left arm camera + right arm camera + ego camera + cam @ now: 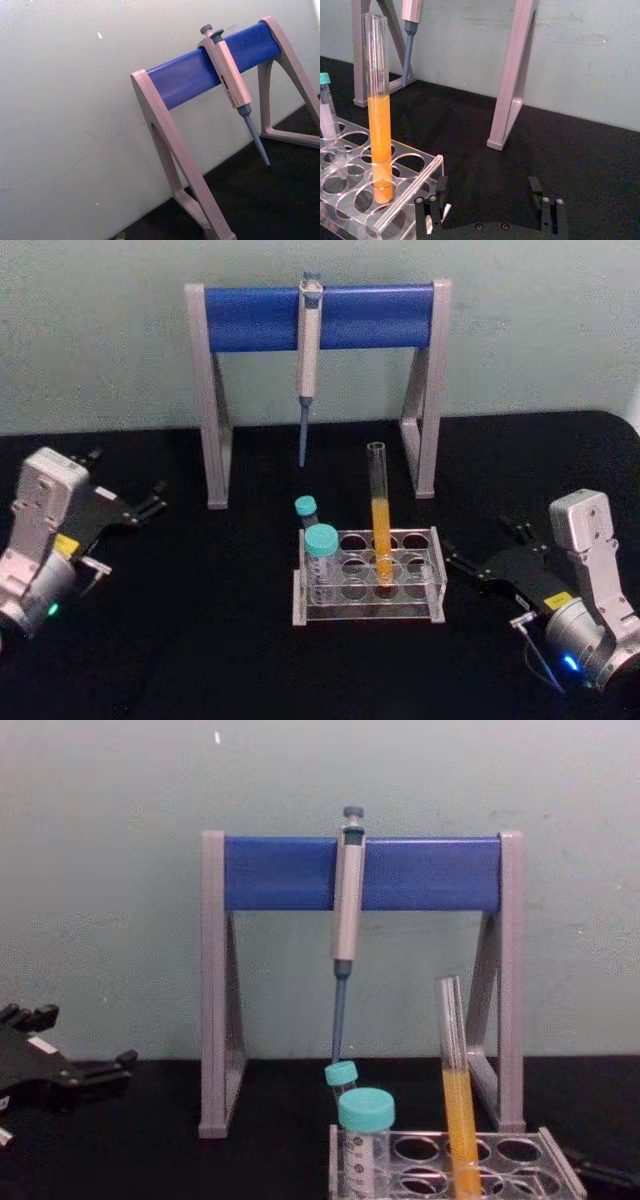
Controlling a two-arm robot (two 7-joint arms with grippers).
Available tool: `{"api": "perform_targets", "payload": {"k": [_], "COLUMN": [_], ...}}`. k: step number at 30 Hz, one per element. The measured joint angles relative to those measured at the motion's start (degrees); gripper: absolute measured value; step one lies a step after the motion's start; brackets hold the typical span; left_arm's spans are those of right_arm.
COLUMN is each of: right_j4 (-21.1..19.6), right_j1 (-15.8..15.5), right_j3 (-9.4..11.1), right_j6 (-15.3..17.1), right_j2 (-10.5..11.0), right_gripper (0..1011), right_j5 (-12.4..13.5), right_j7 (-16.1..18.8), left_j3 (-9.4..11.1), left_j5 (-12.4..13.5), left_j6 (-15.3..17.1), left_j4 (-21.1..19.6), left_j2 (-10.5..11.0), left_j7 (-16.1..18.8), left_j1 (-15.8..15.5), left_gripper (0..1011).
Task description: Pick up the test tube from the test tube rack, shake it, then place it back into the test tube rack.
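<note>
The right gripper (478, 548) rests low on the black table (200, 640) just to the right of the test tube rack (368, 615), its two dark fingers spread apart and holding nothing; in the right wrist view the right gripper (491, 200) points past the rack's near corner, with the tube off to one side of its line; the left gripper (128, 522) sits well apart on the table's left side, also spread and empty, looking parked.

The test tube (380, 510) stands in a hole in the rack's front middle, untouched by either gripper; two shorter teal-capped tubes (320, 558) occupy the rack's left end; behind the rack a blue-barred stand (318, 318) holds a grey pipette (309, 350) hanging tip down.

Judging from this, the task has barely begun: the tube is not yet grasped, so lifting, shaking and returning it all remain to be done.

The test tube's long axis runs close to vertical; its open mouth points up and its rounded bottom sits down inside the rack; from the chest view the test tube (455, 1080) leans very slightly; orange-yellow liquid fills roughly its lower half, the upper part being clear glass.
</note>
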Motion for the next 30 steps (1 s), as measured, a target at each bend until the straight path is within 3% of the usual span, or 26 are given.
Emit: {"api": "perform_targets", "payload": {"k": [30], "right_j4": [-0.19], "right_j1": [-0.12], "right_j3": [0.03], "right_j6": [-0.13], "right_j2": [0.11], "right_gripper": [1000], "right_j5": [0.25], "right_j7": [-0.08], "left_j3": [0.00], "left_j5": [0.00], "left_j6": [0.00], "left_j4": [0.00], "left_j2": [0.00], "left_j7": [0.00], "left_j1": [0.00], "left_gripper": [1002]}}
